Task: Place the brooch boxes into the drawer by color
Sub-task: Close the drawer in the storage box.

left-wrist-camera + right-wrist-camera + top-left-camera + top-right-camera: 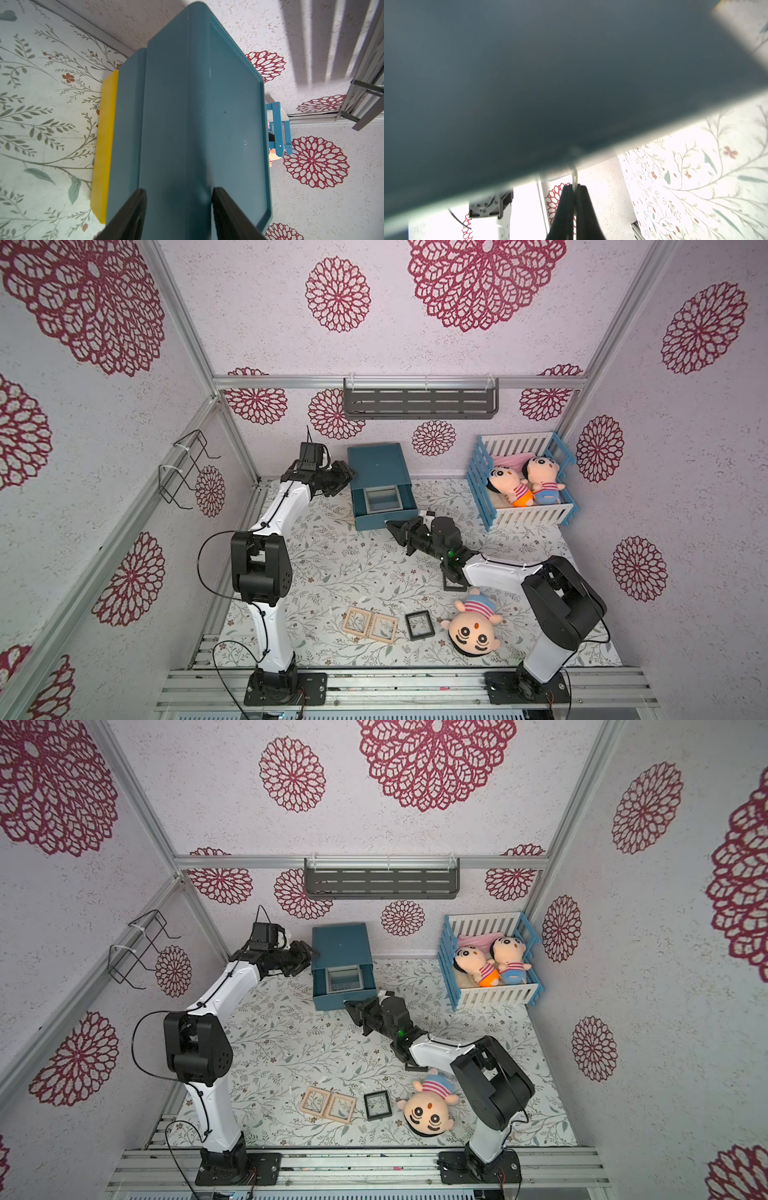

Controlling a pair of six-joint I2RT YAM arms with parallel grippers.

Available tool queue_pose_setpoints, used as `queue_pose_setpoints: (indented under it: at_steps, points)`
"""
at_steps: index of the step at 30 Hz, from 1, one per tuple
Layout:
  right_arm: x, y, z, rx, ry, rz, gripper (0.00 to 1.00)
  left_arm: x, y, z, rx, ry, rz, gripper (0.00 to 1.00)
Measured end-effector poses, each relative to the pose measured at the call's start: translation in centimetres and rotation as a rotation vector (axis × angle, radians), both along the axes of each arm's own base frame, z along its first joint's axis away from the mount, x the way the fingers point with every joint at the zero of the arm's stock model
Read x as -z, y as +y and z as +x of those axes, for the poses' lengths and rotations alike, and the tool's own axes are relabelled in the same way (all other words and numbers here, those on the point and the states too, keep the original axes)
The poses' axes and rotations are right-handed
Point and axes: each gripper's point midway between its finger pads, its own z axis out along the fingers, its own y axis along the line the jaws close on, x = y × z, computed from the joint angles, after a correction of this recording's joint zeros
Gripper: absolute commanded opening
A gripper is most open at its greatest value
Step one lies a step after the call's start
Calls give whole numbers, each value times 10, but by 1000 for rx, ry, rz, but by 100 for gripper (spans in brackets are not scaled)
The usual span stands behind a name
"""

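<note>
The blue cabinet (pixel 376 464) stands at the back with its drawer (pixel 386 521) pulled out. A grey brooch box (pixel 383 498) lies inside the drawer. Near the front edge lie two wood-coloured brooch boxes (pixel 357 621) (pixel 384 628) and a black one (pixel 419 625). Another black frame (pixel 451 584) peeks out from under my right arm. My left gripper (pixel 348 481) (pixel 179 192) is closing on the cabinet's rim at its left side, jaws about half open. My right gripper (pixel 390 526) (pixel 575 187) is shut on a thin whitish pull tab (pixel 574 176) hanging from the drawer front.
A big plush doll (pixel 473 626) lies face up beside the black box, close to my right arm's base. A blue-and-white crib (pixel 521 514) with two dolls stands at the back right. A grey shelf (pixel 419 402) and a wire rack (pixel 187 464) hang on the walls.
</note>
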Motion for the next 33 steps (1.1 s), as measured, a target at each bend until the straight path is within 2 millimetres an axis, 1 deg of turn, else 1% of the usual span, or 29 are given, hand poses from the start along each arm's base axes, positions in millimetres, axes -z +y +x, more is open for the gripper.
queue_pose_setpoints:
  at_steps: [6,11,14,21,33]
  points:
    - [-4,2,13,5,-12,-2,0,0,-1,0,-1,0,-2,56]
    - [-2,5,25,7,-8,-3,0,0,-2,0,0,1,-4,56]
    - [-4,6,33,13,-13,-1,0,0,-2,0,0,1,-4,56]
    - [-3,9,49,19,-15,-5,0,0,-3,0,1,2,-5,56]
    - [-3,13,69,38,-16,-6,0,0,-6,0,2,4,-10,56]
